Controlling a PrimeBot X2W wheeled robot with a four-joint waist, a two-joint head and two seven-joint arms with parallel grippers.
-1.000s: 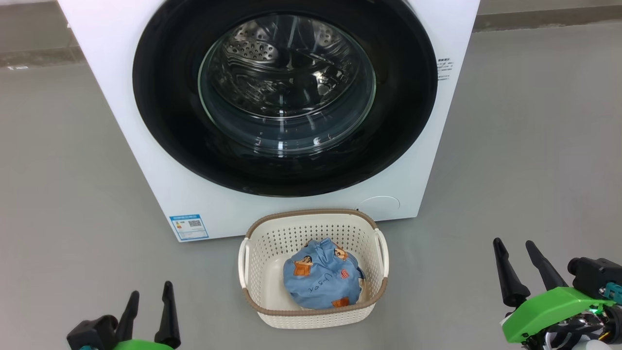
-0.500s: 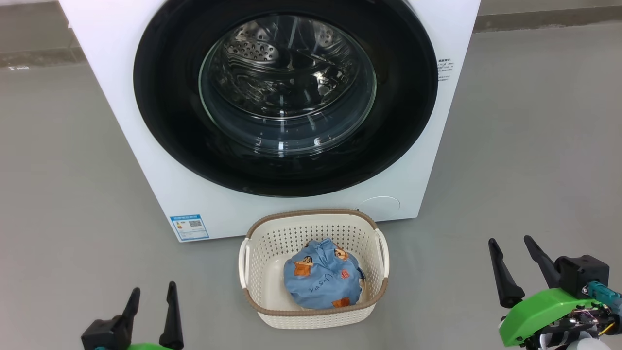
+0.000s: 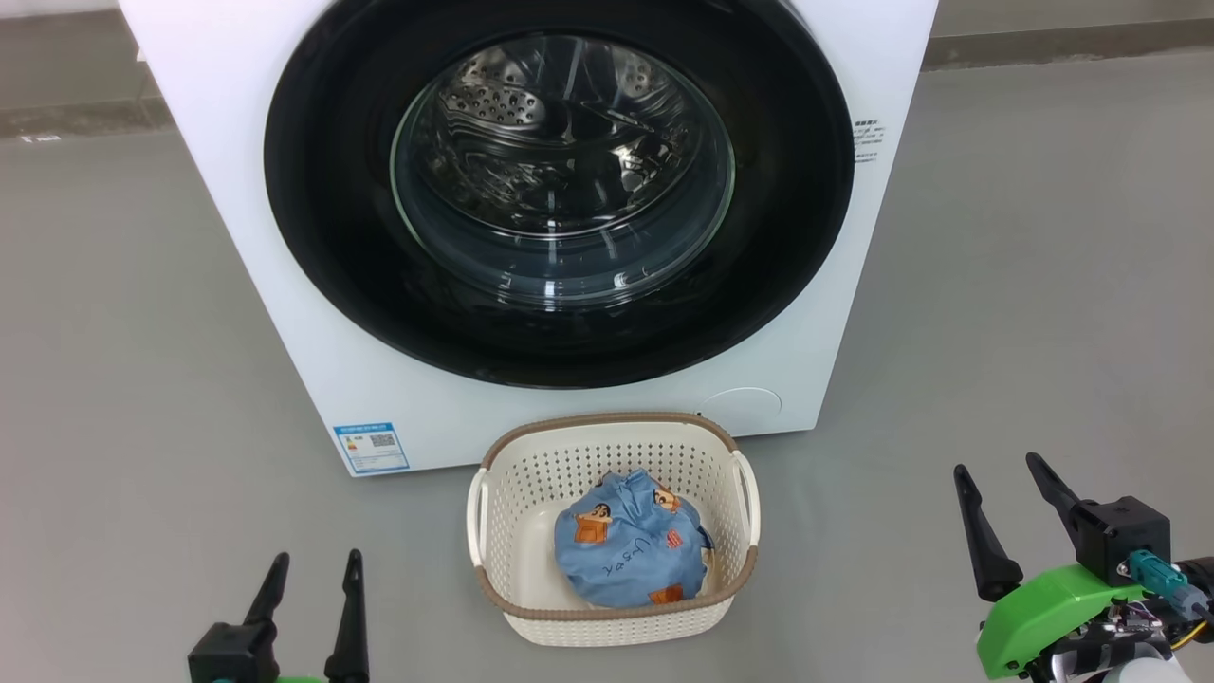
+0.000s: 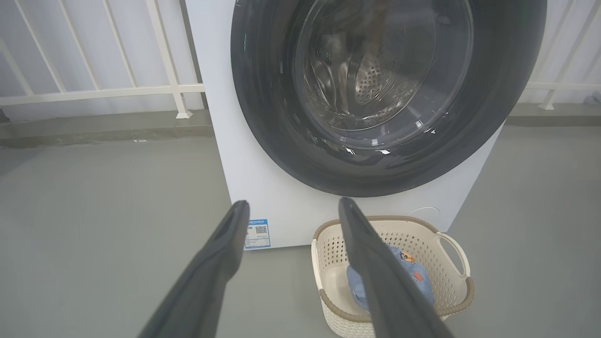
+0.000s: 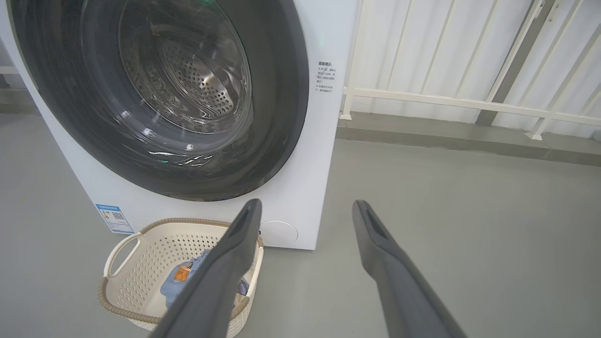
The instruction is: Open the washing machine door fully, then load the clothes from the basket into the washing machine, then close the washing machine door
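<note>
The white washing machine [image 3: 285, 285] stands ahead with its round black-rimmed door [image 3: 322, 218] shut flat against the front. Its glass window shows the steel drum behind. On the floor right before the machine sits the cream basket [image 3: 612, 621], holding a bundle of light blue clothes [image 3: 631, 550] with orange cartoon prints. My left gripper [image 3: 315, 562] is low at the left, open and empty. My right gripper [image 3: 998, 465] is low at the right, open and empty too. In the wrist views the door [image 4: 263, 117] [image 5: 281, 94] and the basket [image 4: 450, 281] [image 5: 141, 263] appear beyond my parted fingers.
Grey floor [image 3: 1024, 285] spreads on both sides of the machine. A white railing [image 4: 94, 89] [image 5: 469, 101] on a low concrete kerb runs behind it. A blue energy sticker [image 3: 372, 446] and a round cap [image 3: 742, 403] mark the machine's lower front.
The left gripper has shifted slightly right and the right gripper has turned a little. The head view has tipped slightly, so the whole scene sits a touch lower.
</note>
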